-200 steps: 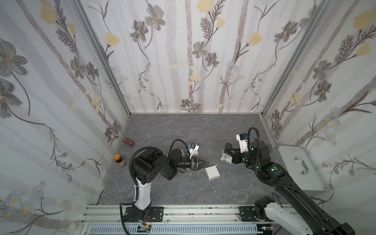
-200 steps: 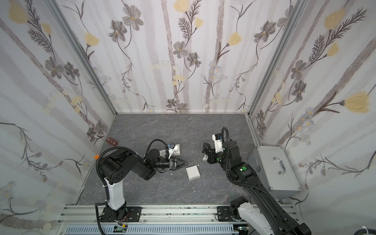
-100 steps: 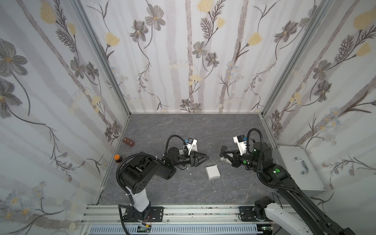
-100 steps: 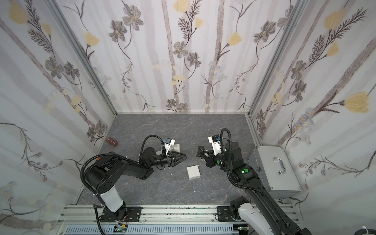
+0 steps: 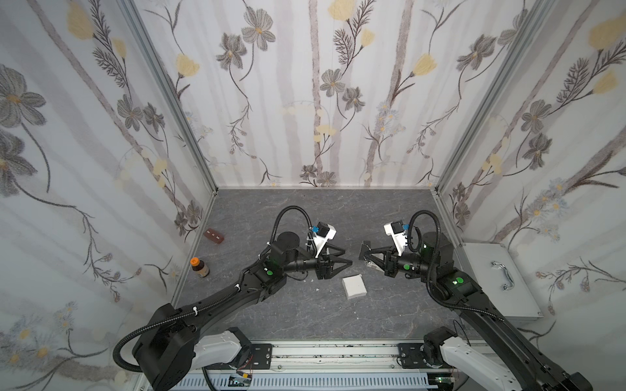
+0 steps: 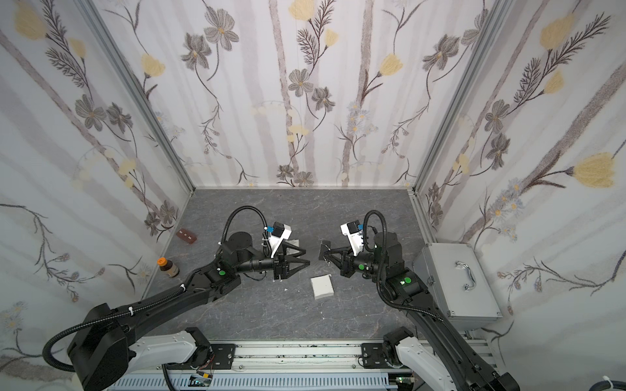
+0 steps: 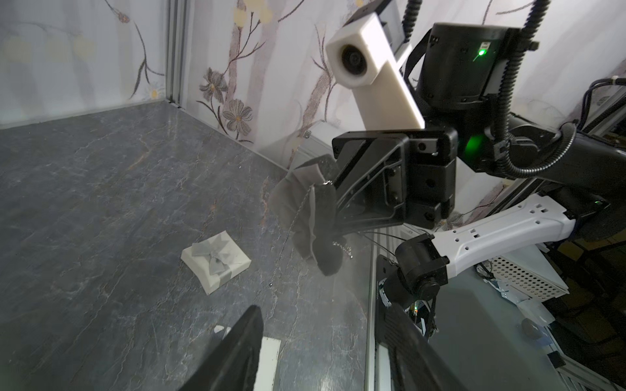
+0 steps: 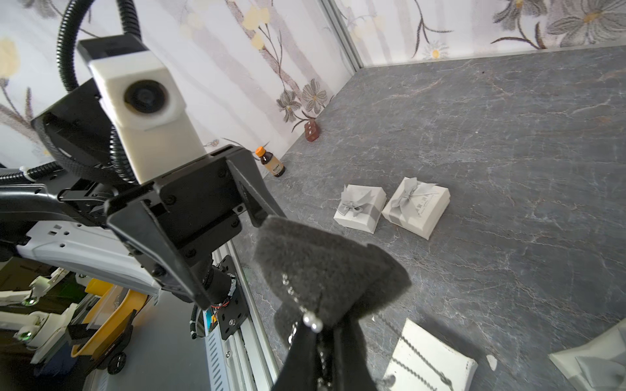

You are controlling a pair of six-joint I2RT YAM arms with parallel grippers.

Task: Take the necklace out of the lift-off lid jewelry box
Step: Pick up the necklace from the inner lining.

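Observation:
My right gripper (image 8: 321, 355) is shut on a dark grey foam pad (image 8: 325, 270) and holds it in the air. The necklace (image 8: 313, 323), a thin chain with a pearl, is strung on the pad, and its chain dangles below (image 7: 298, 213). My left gripper (image 5: 347, 257) is open and empty, pointing at the pad from a short gap away; in the left wrist view its fingers (image 7: 237, 352) frame floor and some of a white box part. A white square part of the jewelry box (image 5: 354, 287) lies on the floor just in front of both grippers (image 6: 323, 252).
Two white boxes with grey bows (image 8: 360, 207) (image 8: 416, 205) sit behind the left gripper. Another bowed box (image 7: 216, 260) lies on the floor below the pad. A small brown bottle (image 5: 200, 267) and a brown block (image 5: 213, 236) stand by the left wall. A metal case (image 5: 498, 277) is at the right.
Both grippers have risen and come closer together. The right one has carried the pad with the necklace to the left. The left jaws have opened wider.

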